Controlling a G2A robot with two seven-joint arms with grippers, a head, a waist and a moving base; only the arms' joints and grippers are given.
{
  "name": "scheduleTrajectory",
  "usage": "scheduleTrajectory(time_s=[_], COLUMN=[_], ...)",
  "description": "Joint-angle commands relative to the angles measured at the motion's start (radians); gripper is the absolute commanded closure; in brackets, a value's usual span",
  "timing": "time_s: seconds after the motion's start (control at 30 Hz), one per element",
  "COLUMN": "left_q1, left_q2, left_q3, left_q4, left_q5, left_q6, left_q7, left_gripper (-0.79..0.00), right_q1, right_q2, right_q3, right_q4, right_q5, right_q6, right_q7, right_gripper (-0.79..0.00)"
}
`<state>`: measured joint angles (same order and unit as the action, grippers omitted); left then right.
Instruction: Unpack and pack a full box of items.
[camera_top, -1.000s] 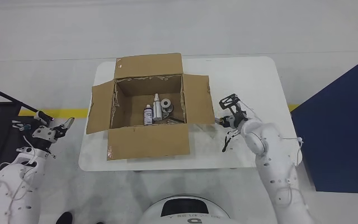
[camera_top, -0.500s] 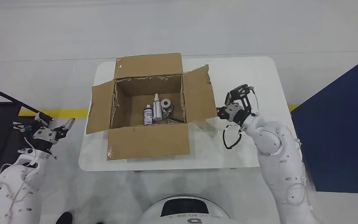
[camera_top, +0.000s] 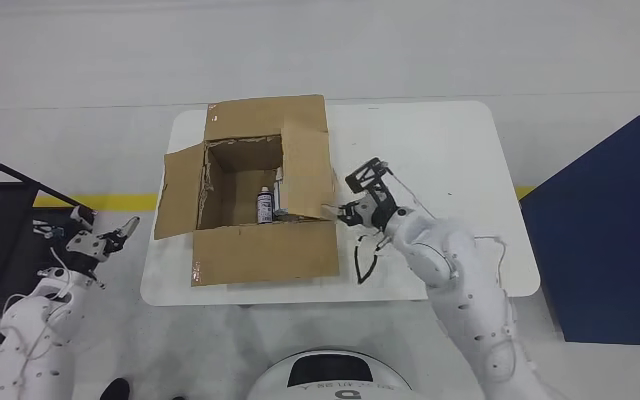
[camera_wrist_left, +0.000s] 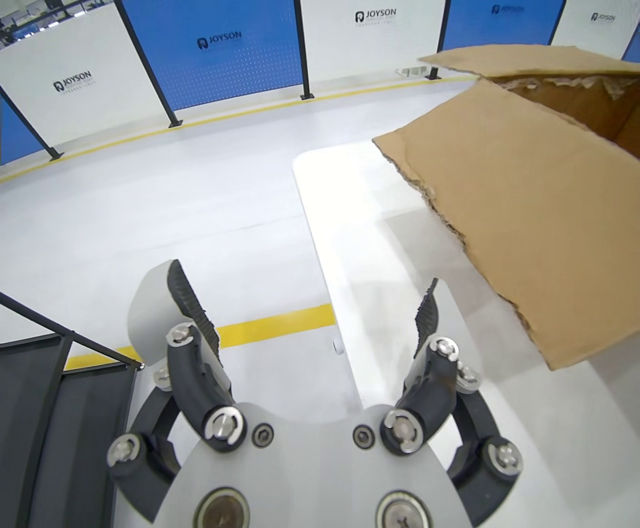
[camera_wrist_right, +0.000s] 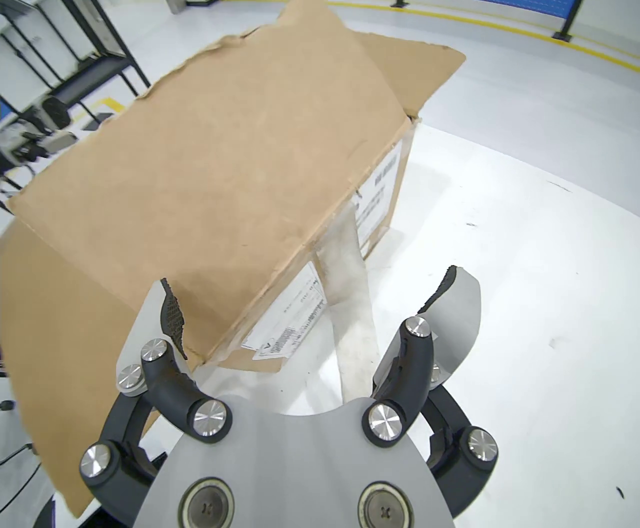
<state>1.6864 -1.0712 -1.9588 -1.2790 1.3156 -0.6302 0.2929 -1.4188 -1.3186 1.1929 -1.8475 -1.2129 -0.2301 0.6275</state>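
The right gripper (camera_wrist_right: 310, 295), jaws wide and empty, sits at the right flap (camera_top: 306, 168) of the cardboard box (camera_top: 262, 252), which stands left of centre on the table (camera_top: 440, 150). That flap looks light, stiff, and springy at its crease; I'd pinch its free edge.

Right gripper (camera_wrist_right: 310, 292): jaws spread wide, nothing held between the ribbed pads (camera_wrist_right: 172, 307). Right arm (camera_top: 450, 280) trails behind it, elbow bent, forearm angled inward toward the other arm's side. Left gripper (camera_wrist_left: 302, 280): jaws also wide apart, empty. Left arm (camera_top: 40, 310) folded behind it, well apart from the right gripper, fingers pointing toward it.
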Motion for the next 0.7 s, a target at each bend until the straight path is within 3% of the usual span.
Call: scheduleTrajectory(time_s=[0.0, 0.67], left_q1=[0.001, -0.027], left_q2=[0.001, 0.007], left_q3=[0.007, 0.102], left_q4=[0.0, -0.023], left_q5=[0.012, 0.109], left_q6=[-0.002, -0.023], left_q7=[0.002, -0.074], left_gripper=[-0.785, -0.785], right_q1=[0.009, -0.045], right_q2=[-0.004, 0.006], right_q3=[-0.036, -0.009], right_q4=[0.006, -0.032], right_q5=[-0.053, -0.044], right_q6=[0.057, 0.082], right_q7=[0.005, -0.038], right_gripper=[-0.785, -0.785])
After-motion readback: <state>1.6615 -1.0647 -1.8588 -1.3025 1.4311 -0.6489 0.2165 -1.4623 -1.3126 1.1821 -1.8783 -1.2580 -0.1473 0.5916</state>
